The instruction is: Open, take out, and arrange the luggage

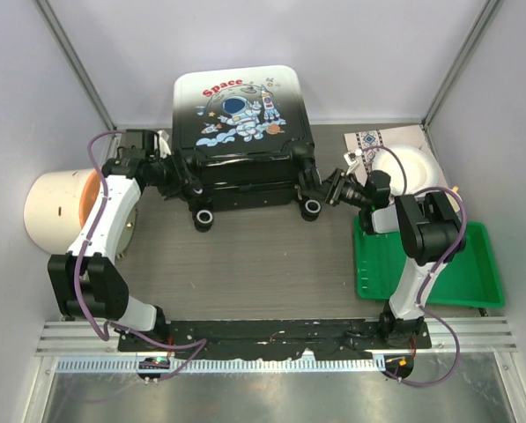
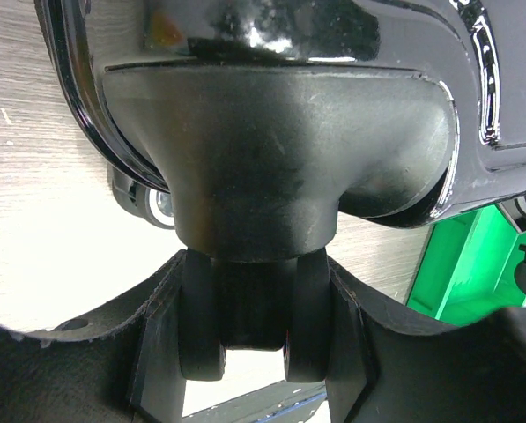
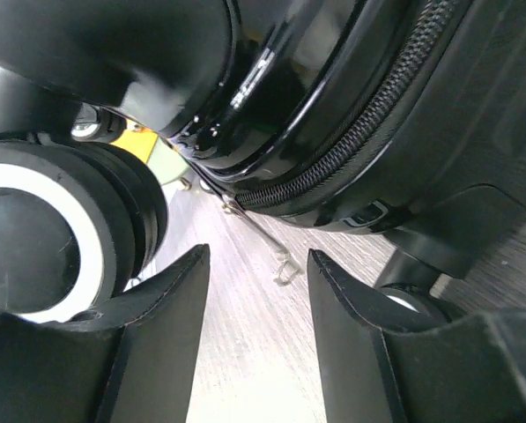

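The luggage (image 1: 238,115) lies at the back middle of the table, astronaut print up, wheels toward me, both shells together. My left gripper (image 1: 181,174) is at its left corner. In the left wrist view the fingers (image 2: 329,326) press on both sides of a black twin wheel (image 2: 254,317) under its glossy housing (image 2: 271,150). My right gripper (image 1: 322,188) is at the right corner beside a wheel (image 1: 312,209). Its jaws stand apart and empty in the right wrist view (image 3: 258,291). Beyond them, a metal zipper pull (image 3: 285,269) hangs from the closed zipper (image 3: 351,145) onto the table.
A cream bin with an orange lid (image 1: 58,207) lies at the left. A green tray (image 1: 421,264) sits at the right under my right arm. A white plate (image 1: 408,166) on a patterned cloth (image 1: 366,141) is at the back right. Grey walls close in behind.
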